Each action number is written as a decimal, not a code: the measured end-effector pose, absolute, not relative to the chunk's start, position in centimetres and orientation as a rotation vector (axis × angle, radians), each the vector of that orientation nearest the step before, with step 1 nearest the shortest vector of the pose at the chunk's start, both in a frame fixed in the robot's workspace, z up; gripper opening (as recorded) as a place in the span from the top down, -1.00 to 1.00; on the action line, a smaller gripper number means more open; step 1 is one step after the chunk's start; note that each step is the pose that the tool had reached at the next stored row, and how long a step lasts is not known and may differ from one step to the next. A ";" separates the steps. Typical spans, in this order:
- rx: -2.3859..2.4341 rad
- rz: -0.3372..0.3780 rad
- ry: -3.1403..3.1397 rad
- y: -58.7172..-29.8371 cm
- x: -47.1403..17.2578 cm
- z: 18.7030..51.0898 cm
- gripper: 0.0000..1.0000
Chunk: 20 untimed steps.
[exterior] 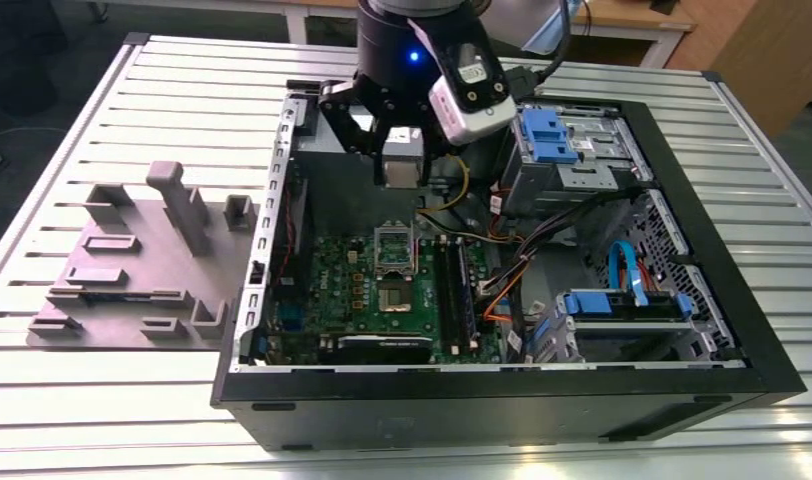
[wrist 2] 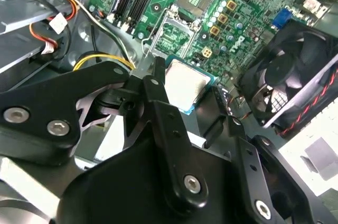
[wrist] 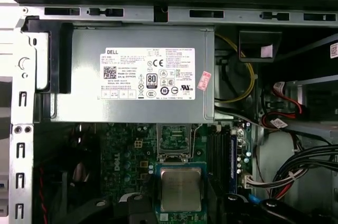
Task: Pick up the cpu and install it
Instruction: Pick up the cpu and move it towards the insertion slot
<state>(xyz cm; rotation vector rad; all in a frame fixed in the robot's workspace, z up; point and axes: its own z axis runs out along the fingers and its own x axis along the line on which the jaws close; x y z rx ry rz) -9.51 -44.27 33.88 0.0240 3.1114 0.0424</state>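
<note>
Nearest in the exterior view, the green motherboard (exterior: 366,300) is being shown lying flat inside the open computer case (exterior: 513,390) on the slatted worktop (exterior: 113,400), with the socket (exterior: 397,290) near its middle. Farther back, the arm (exterior: 406,40) is being held upright over the case, and the cpu (exterior: 403,165) is being pinched by the pincer (exterior: 403,155) above the board's far end. In the second wrist view, black fingers (wrist 2: 158,97) are being seen against the chip's opposite edges. In the first wrist view, the labelled power supply (wrist: 142,73) is being shown beyond it.
</note>
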 end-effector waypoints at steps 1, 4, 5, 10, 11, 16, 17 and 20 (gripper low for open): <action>0.024 0.042 3.111 -44.4 -9.5 33.7 0.06; 0.024 0.042 3.111 -44.5 -9.5 33.2 0.06; 0.024 0.042 3.111 -44.5 -9.5 33.0 0.06; 0.024 0.042 3.111 -44.6 -9.5 32.6 0.06; 0.024 0.042 3.111 -44.6 -9.5 32.6 0.06; 0.024 0.043 3.111 -44.6 -9.5 32.5 0.06; 0.024 0.043 3.111 -44.6 -9.5 32.5 0.06; 0.024 0.042 3.111 -44.6 -9.5 32.4 0.06</action>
